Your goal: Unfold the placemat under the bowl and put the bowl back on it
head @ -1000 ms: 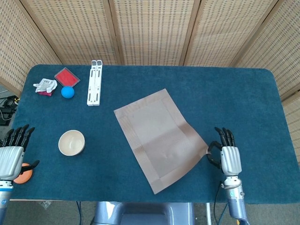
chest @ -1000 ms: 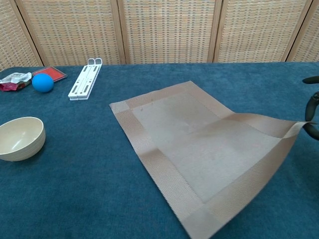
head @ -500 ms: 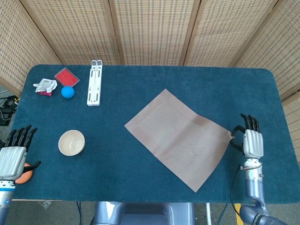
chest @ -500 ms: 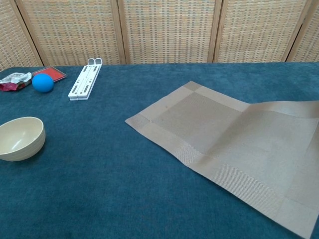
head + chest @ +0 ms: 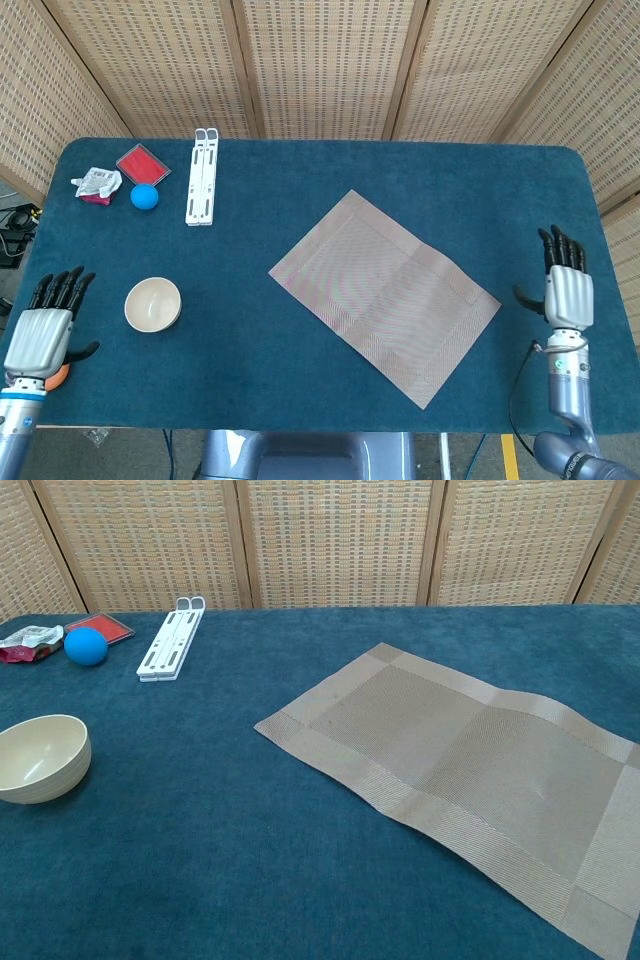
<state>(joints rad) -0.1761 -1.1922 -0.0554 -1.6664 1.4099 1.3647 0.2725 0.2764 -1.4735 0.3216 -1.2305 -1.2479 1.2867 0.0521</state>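
Tan placemat (image 5: pixel 385 296) lies unfolded (slightly rippled), cream bowl (image 5: pixel 153 304) well left.

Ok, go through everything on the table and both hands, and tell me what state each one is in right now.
placemat: unfolded, lying flat, nothing on it
bowl: upright, empty, on the cloth apart from the placemat
left hand: open, holds nothing
right hand: open, clear of the placemat
blue ball: resting beside the red tray
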